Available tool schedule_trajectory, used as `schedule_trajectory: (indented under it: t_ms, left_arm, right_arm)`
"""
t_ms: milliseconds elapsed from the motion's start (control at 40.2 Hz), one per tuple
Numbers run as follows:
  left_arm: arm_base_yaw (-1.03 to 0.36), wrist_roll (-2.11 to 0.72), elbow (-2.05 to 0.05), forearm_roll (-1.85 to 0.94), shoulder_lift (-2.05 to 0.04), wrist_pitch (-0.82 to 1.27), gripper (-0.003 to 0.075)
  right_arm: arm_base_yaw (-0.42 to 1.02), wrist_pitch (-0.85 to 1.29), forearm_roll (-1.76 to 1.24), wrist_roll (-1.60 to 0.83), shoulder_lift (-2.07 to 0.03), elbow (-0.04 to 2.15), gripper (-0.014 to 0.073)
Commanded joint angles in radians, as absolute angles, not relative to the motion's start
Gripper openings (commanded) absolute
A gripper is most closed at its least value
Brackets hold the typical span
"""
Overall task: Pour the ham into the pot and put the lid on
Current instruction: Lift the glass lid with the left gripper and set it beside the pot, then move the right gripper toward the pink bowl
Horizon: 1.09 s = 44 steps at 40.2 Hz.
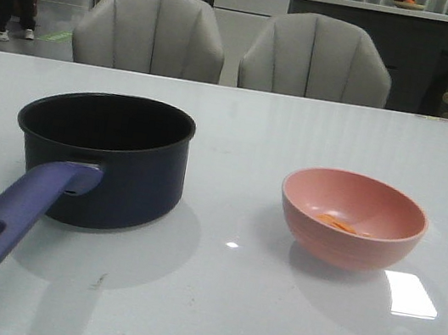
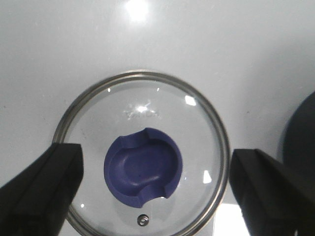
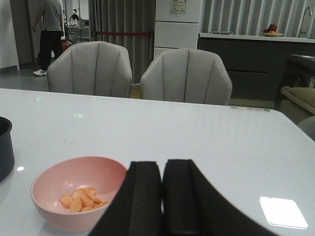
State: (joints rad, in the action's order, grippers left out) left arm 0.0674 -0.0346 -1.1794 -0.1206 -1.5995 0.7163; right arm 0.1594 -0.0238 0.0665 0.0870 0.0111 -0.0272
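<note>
On my front view the dark navy round saucepan [image 1: 104,156] sits left of centre on the glossy white counter [image 1: 218,304], its long purple-blue handle [image 1: 13,218] pointing toward the near left edge. The salmon-pink round bowl [image 1: 353,219] stands well apart to its right, with open counter between them. In the bowl I see the thin orange-pink ham slivers [image 3: 81,198] lying together on its floor.

The round clear glass lid [image 2: 142,152] with silver rim lies flat on the counter left of the saucepan, only its edge showing at the far left of my front view.

My left tool [image 2: 157,191] hangs over the lid, spread wide and gripping nothing. My right tool [image 3: 162,196] has its fingers nearly closed, well above the counter. Two grey padded chairs [image 1: 152,31] stand behind the counter's far edge.
</note>
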Motion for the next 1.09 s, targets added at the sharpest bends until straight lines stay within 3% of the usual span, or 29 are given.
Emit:
schedule_trajectory:
  t_ms: [0,174,373,671,1069]
  left_arm:
    - [0.025,-0.039,-1.212,-0.129,-1.471,0.665,0.0638]
    - [-0.081,-0.039,-1.180,-0.107,-1.317,0.619,0.0638]
    - [-0.110,-0.039,-1.079,-0.108,-1.128,0.612,0.0638]
    - [-0.117,-0.039,-0.827,-0.145,-0.745,0.448,0.0638]
    - [-0.253,-0.039,-0.480,-0.121,-0.231,0.336,0.0638]
  right_arm:
    - [0.152,-0.108,0.079,0.082,0.031,-0.021,0.0159]
    - [0.152,-0.108,0.079,0.082,0.031,-0.021,0.0159]
    - [0.152,-0.108,0.079,0.082,0.031,-0.021,0.0159]
    - [0.152,-0.108,0.079,0.082,0.030,-0.021,0.0159]
    - [0.152,-0.108,0.079,0.082,0.030,-0.021,0.0159]
